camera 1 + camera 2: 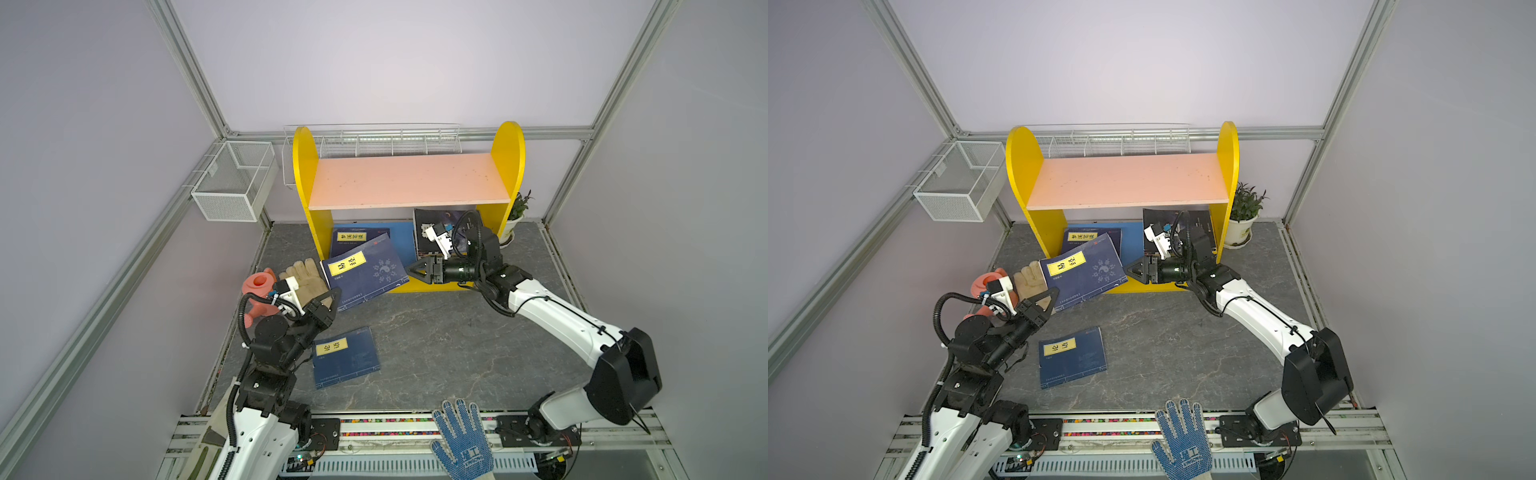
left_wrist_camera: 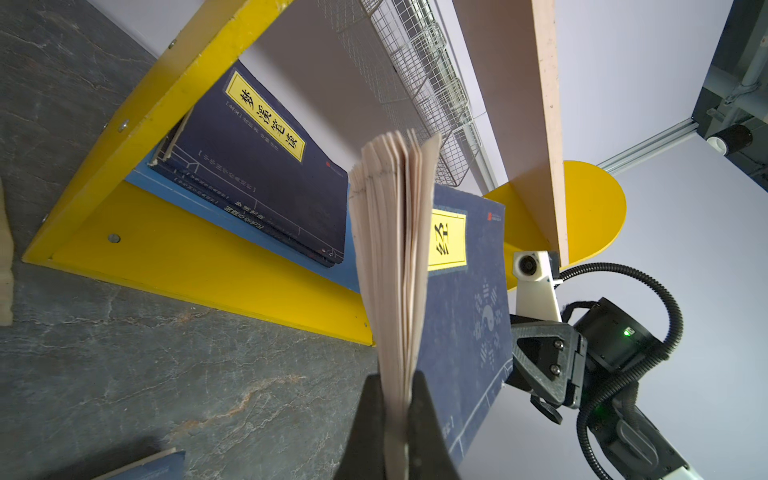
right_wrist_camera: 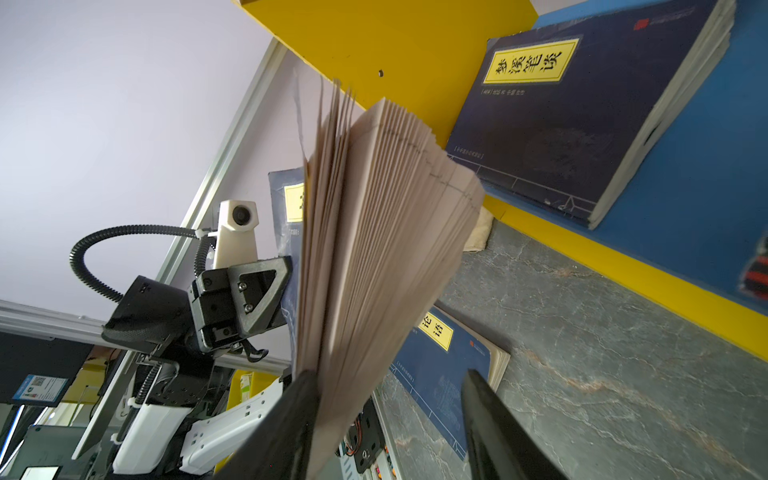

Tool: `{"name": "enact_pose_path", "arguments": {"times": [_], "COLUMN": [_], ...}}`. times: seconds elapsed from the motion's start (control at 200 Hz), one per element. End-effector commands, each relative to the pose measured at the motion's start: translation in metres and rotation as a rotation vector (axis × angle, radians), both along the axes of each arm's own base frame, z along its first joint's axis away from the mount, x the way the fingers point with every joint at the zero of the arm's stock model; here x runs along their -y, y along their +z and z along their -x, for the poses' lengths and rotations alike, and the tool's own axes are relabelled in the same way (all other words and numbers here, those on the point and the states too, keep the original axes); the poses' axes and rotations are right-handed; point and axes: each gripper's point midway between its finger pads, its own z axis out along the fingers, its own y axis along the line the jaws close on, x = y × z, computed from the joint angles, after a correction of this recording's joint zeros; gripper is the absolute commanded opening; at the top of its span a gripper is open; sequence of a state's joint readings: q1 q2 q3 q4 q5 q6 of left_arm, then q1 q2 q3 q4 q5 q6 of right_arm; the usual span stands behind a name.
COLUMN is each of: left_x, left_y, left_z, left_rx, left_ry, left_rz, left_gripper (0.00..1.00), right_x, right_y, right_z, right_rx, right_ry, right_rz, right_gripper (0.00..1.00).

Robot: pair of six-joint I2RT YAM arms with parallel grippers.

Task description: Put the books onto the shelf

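A navy book (image 1: 365, 274) with a yellow title label hangs tilted in front of the shelf (image 1: 409, 180), partly over the shelf's blue lower board (image 1: 401, 241). My left gripper (image 1: 332, 296) is shut on its near left corner, with pages pinched between the jaws (image 2: 397, 386). At the book's right edge, my right gripper (image 1: 412, 270) is open. The fanned pages (image 3: 374, 228) lie against one jaw and clear of the other. A second navy book (image 1: 357, 239) lies on the lower board, a dark book (image 1: 428, 232) lies flat at its right end, and a third navy book (image 1: 345, 357) lies flat on the table.
A white mesh basket (image 1: 232, 183) hangs at the left wall and a wire rack (image 1: 374, 141) runs behind the shelf. A potted plant (image 1: 517, 216) stands right of the shelf. A tan glove (image 1: 303, 276) and a pink toy (image 1: 259, 286) lie left; a blue dotted glove (image 1: 461, 440) lies at the front edge.
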State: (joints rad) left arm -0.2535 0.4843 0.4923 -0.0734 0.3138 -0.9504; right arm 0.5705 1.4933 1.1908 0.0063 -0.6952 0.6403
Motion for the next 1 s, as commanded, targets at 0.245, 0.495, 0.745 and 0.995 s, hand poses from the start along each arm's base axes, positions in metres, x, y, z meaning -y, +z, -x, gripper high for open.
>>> {"name": "enact_pose_path", "arguments": {"times": [0.245,0.495,0.745,0.995], "left_x": [-0.003,-0.005,-0.005,-0.007], "left_y": [0.005,0.006,0.002,-0.010], "left_z": [0.002,0.004,0.005,0.004], "left_rx": [0.025,0.030,0.016,-0.019], "left_ry": [0.014,0.024,0.021,0.035], "left_rz": [0.001,0.009,0.004,-0.007], "left_gripper": [0.00,0.00,0.00,0.00], "right_x": [0.004,-0.020,-0.035,-0.034], "right_y": [0.015,-0.011,-0.005,-0.002], "right_z": [-0.002,0.015,0.032,0.031], "right_rx": [0.058,-0.003,0.004,0.024], "right_ry": [-0.047,0.057,0.157,0.143], "right_rz": [-0.014,0.027,-0.010,-0.021], "right_gripper": [0.59,0.59,0.36,0.15]}}
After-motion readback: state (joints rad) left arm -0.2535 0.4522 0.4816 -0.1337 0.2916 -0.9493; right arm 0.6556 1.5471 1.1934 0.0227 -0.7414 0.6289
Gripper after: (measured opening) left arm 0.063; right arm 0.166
